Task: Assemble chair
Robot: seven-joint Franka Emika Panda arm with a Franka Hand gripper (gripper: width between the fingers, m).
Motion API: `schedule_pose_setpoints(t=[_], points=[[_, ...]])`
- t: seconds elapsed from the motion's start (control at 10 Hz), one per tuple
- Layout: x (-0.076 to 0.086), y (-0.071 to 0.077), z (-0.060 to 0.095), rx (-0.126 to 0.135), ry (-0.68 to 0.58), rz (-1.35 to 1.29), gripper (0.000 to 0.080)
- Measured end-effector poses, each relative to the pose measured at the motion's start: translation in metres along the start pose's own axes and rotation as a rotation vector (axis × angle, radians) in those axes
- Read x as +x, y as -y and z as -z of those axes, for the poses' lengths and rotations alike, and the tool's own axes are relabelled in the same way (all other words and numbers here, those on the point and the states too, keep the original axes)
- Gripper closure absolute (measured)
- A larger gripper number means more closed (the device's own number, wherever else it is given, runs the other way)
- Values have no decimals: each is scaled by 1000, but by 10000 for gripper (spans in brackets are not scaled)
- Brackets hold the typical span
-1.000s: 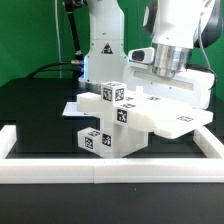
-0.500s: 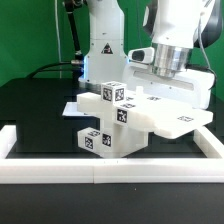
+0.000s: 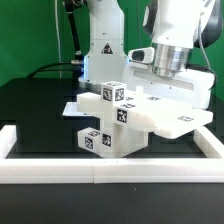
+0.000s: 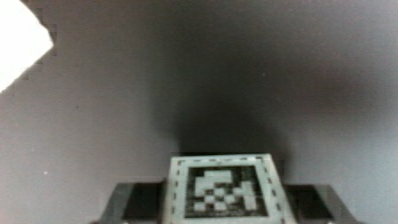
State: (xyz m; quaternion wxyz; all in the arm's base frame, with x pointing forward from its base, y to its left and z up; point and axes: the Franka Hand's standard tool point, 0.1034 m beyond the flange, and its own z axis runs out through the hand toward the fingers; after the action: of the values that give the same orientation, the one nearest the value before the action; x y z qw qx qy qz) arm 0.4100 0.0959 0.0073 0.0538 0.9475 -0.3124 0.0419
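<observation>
A white chair assembly (image 3: 118, 128) with several black-and-white tags stands near the front of the black table. Its flat plate (image 3: 172, 113) reaches toward the exterior view's right. My gripper (image 3: 162, 82) hangs right behind and above that plate, and its fingertips are hidden by the plate in the exterior view. In the wrist view my gripper (image 4: 222, 205) has its dark fingers (image 4: 139, 203) on both sides of a white tagged chair part (image 4: 222, 185) and is shut on it. Which part of the chair this is cannot be told.
A low white wall (image 3: 110, 170) runs across the table and turns back at both ends. The arm's white base (image 3: 100, 50) stands behind the assembly. A thin flat white piece (image 3: 72, 108) lies to the exterior view's left of the assembly.
</observation>
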Motion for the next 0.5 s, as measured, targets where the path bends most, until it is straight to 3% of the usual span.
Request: schedule_pose_setpoints(t=[0.1, 0.3, 0.5], points=[[-3, 2, 10, 3, 32, -1, 514], [-8, 7, 42, 42, 84, -22, 512], [-5, 5, 54, 62, 103, -41, 512]])
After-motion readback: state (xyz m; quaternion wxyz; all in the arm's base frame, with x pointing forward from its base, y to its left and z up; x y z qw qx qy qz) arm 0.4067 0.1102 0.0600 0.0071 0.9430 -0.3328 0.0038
